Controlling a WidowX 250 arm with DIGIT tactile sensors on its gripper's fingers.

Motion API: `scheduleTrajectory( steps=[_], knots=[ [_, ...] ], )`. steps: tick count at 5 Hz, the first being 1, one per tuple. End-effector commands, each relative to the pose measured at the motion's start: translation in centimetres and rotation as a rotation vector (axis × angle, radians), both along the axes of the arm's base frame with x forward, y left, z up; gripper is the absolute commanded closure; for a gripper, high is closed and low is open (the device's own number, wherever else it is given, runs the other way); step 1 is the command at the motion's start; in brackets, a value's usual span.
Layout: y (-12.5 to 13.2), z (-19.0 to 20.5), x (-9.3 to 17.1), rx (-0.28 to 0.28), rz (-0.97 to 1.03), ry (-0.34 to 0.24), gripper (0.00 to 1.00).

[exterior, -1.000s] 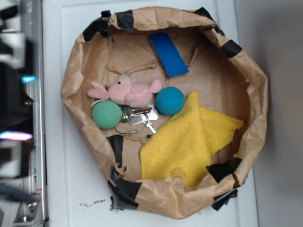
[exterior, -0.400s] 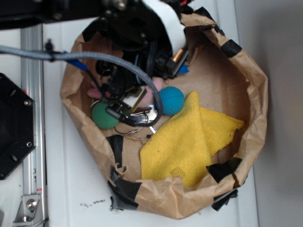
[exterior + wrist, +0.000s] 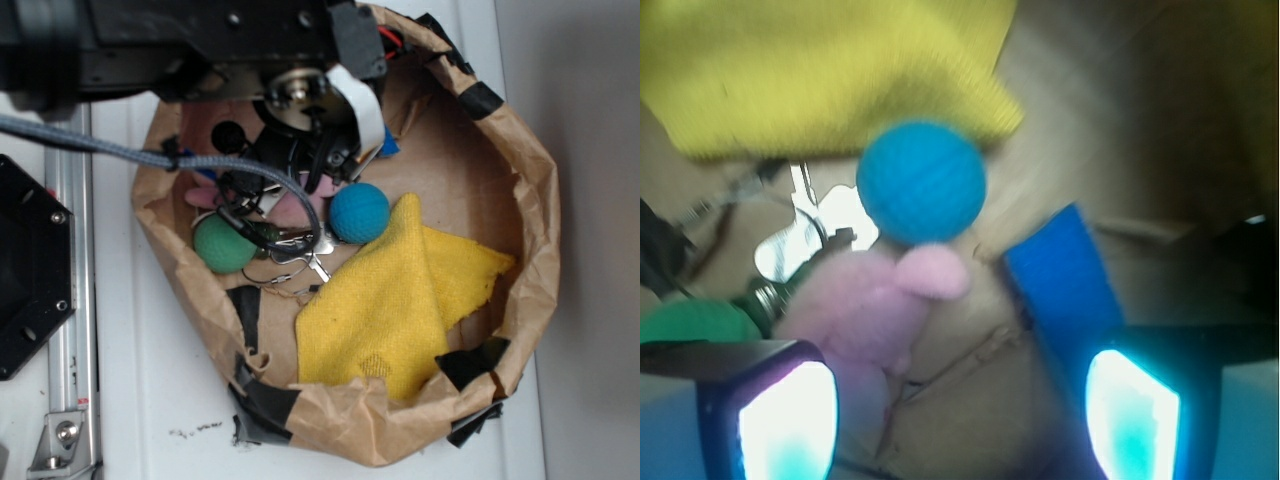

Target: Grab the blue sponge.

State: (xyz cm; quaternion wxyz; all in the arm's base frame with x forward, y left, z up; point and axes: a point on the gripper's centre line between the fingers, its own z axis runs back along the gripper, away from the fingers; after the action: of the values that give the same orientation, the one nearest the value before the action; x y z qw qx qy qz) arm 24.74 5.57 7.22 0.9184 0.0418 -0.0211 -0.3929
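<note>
The blue sponge [image 3: 1065,278] is a flat royal-blue strip lying on the brown paper, with its near end at my right finger [image 3: 1132,412]. In the exterior view only a blue sliver of the sponge [image 3: 389,146] shows beside the arm. My gripper [image 3: 958,420] is open and empty, hovering over bare paper between the pink plush toy [image 3: 862,305] and the sponge. In the exterior view the gripper itself is hidden under the black arm [image 3: 290,90].
A teal-blue ball [image 3: 359,213], green ball [image 3: 222,244], keys [image 3: 295,250] and yellow cloth [image 3: 395,295] lie inside the brown paper bag [image 3: 535,200]. The bag's crumpled walls ring everything. A metal rail [image 3: 70,330] runs along the left.
The arm swung in from the left over the bag's top-left part. It now covers the sponge and most of the pink plush toy in the exterior view.
</note>
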Motion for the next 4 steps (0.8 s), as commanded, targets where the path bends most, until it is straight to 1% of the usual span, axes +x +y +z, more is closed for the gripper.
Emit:
scheduleTrajectory(
  steps=[1, 2, 3, 4],
  knots=[
    [2.3, 0.6, 2.7, 0.065, -0.052, -0.030, 0.00],
    [2.7, 0.1, 3.5, 0.081, -0.082, -0.026, 0.00],
    [3.2, -2.3, 3.6, 0.101, -0.095, 0.016, 0.00],
    [3.6, -4.4, 3.5, 0.109, -0.083, 0.012, 0.00]
  ],
)
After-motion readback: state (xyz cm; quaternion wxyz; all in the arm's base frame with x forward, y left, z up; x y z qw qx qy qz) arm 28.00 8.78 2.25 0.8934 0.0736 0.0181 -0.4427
